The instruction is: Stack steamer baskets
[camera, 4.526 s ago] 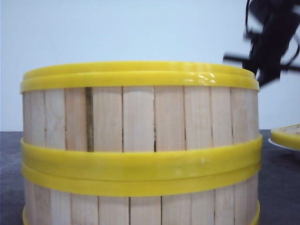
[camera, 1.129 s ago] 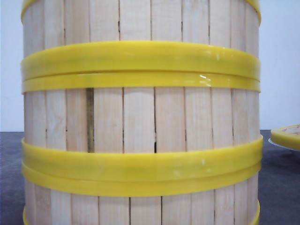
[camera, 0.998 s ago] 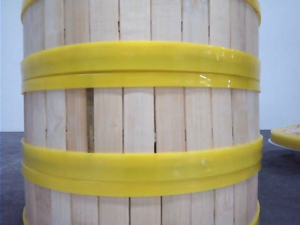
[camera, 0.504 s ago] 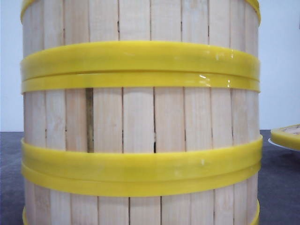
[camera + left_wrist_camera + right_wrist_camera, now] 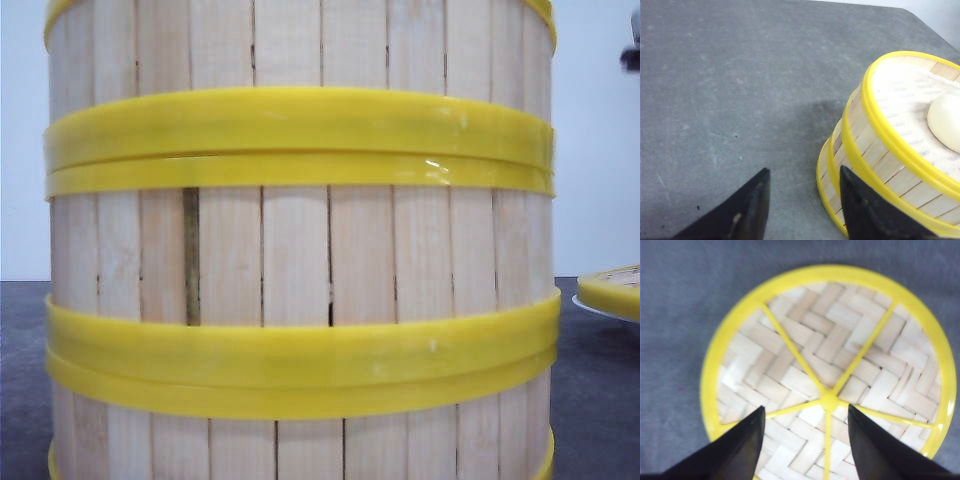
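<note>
A stack of three steamer baskets (image 5: 300, 250), pale slats with yellow bands, fills the front view. In the left wrist view the stack (image 5: 875, 150) has a cloth liner and a white bun (image 5: 945, 120) in its top basket. My left gripper (image 5: 802, 175) is open over the grey table beside the stack's base, holding nothing. My right gripper (image 5: 805, 412) is open above a round yellow-rimmed piece (image 5: 805, 340) of woven bamboo with yellow spokes. I cannot tell whether that piece is a lid or a basket. Nothing sits between its fingers.
At the right edge of the front view the yellow-rimmed piece (image 5: 612, 288) rests on a white plate (image 5: 590, 308). A dark bit of the right arm (image 5: 631, 55) shows at the upper right. Grey tabletop (image 5: 715, 90) surrounds the stack.
Since 4.5 s ago the stack has gained a basket on top. In the last second the stack has not moved, and a dark bit of arm has come in at the upper right.
</note>
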